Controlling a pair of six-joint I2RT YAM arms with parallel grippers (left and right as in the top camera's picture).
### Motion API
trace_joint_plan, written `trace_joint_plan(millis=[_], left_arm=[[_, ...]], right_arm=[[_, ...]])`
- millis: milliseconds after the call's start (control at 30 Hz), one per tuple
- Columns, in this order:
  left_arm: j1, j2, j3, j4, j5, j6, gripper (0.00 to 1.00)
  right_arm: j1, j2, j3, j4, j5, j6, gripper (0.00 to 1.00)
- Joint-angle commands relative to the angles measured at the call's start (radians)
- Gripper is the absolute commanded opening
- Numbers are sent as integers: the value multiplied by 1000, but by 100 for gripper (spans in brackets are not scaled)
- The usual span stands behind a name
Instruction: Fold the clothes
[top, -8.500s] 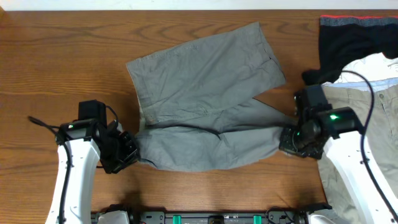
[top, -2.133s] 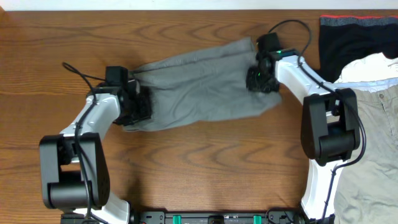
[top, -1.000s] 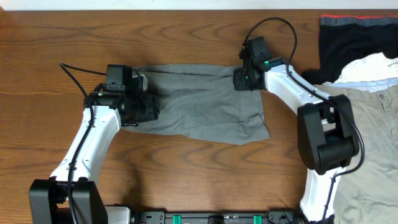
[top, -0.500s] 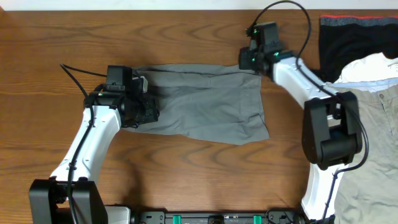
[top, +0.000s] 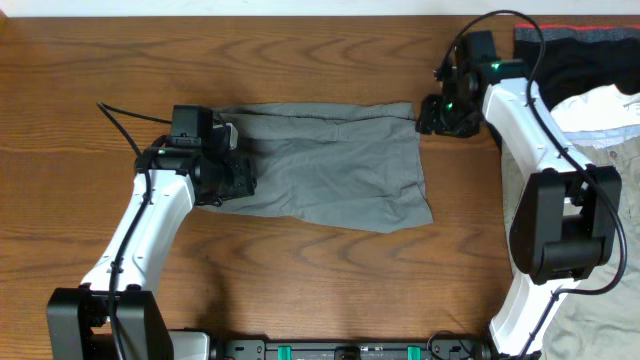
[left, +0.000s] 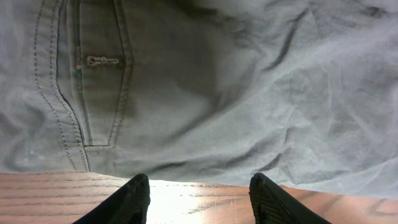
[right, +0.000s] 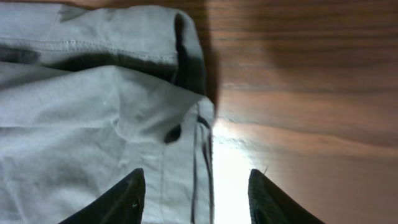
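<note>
The left end effector (left: 199, 186) and right end effector (right: 194, 183) are spread, holding nothing. Pinch the shorts (top: 330, 165) at matching corners, then fold flat.

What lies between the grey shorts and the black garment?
In the overhead view, the right gripper and its arm stand there, over bare wooden table.

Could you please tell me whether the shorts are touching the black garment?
Apart. The overhead view shows a strip of bare table between the shorts and the black garment.
</note>
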Motion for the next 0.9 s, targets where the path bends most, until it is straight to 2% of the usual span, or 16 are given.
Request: trace_joint_plan(millis=[0,67,200,267,367,567,767,867], left_arm=[[-1,4,6,-4,-6,3,54],[-1,4,6,-7,-6,3,54],[-1,4,6,-8,-10,3,54],[-1,4,6,-8,-13,3,54],[-2,4,6,-10,-13,3,54],[-1,4,6,-17,-13,3,54],[-1,4,6,-17,-13,3,54],[-1,4,6,-18,-13,3,54]], right_arm=[[13,-10,-74,75,-82,45,52],[20,-10,-114,152,-86,72,46],[26,-10,-165,329,-161,86,18],[25,-10,-165,394,-238,86,12],[17,-13,-161,499,-322,106,12],[-10,-13,-161,630,-233,200,10],[-12,-13,-161,568,90,199,15],[-21,-13,-161,514,144,199,17]])
